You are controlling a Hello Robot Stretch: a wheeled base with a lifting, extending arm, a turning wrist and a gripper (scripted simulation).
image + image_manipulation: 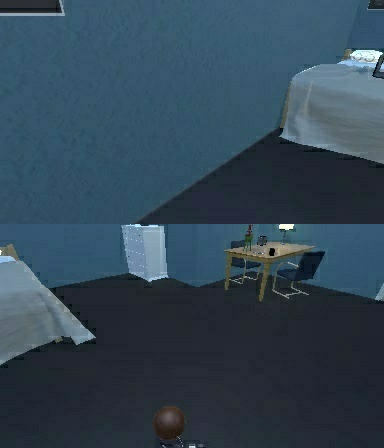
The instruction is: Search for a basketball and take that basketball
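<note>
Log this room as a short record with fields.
brown ball: round, low in the arm side view, near its bottom edge
bed: pale cover, at the forward view's right
dresser: white, by the blue wall
desk: wooden, with a blue chair beside it
floor: dark, bare across the middle

Bedroom in a home: bed w/ grey cover + pillows, white dresser, wooden desk w/ blue chairs, blue walls, dark floor.
</note>
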